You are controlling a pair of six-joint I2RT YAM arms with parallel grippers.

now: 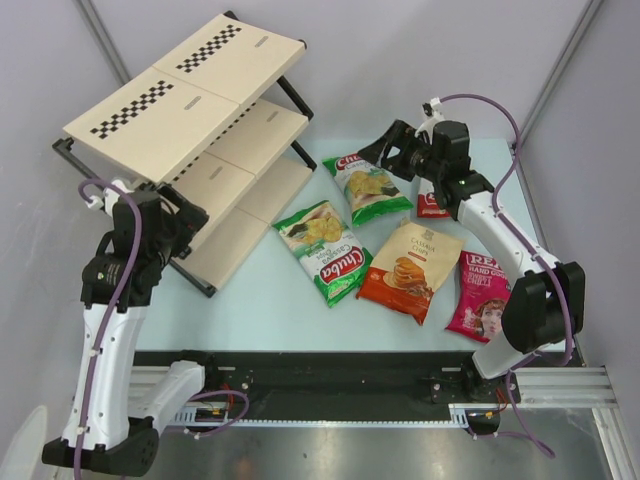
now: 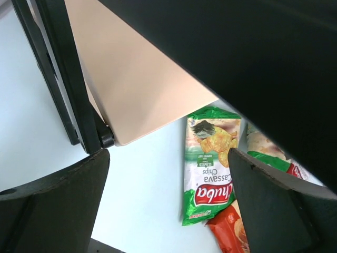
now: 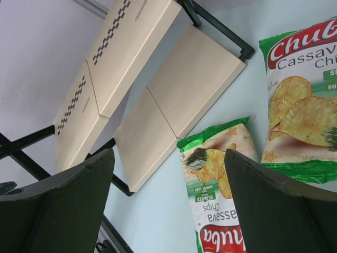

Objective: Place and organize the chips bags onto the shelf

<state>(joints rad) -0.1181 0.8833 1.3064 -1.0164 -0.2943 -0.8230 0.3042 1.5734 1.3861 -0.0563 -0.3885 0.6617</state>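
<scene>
From above, the chips bags (image 1: 325,250) lie flat on the table (image 1: 270,300) right of the shelf (image 1: 190,100), none shelved. The left wrist view shows the left gripper (image 2: 168,153) wide and empty by a shelf board. The right wrist view has the right gripper (image 3: 168,153) gaping empty above two green bags (image 3: 216,179): probably light, slick, crushable, so pinch an end seam.

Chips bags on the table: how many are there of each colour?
Green-and-white Chuba bags: 2
Orange cassava bag: 1
Magenta bag with a face: 1
Red-and-white bag, partly hidden: 1
Total: 5
</scene>
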